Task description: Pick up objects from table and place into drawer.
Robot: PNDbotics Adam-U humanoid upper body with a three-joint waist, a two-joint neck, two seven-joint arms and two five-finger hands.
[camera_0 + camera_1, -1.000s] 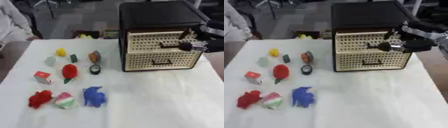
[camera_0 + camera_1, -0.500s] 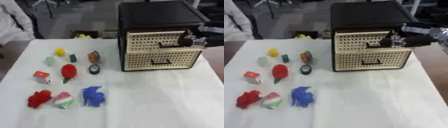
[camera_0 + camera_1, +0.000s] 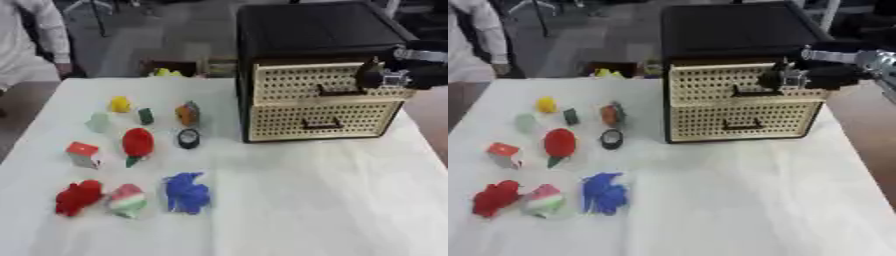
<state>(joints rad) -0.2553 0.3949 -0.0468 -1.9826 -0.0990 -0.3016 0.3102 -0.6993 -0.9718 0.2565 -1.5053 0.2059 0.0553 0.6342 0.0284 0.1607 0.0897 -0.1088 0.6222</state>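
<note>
Two perforated cream drawers [image 3: 325,102] | black cabinet [image 3: 311,30] | right hand [image 3: 798,78] at upper handle [image 3: 750,91], grip unclear

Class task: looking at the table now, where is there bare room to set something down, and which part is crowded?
Bare: the white table in front of the drawer cabinet and right of the blue toy. Crowded: the left side, from the yellow toy down to the red toy.
</note>
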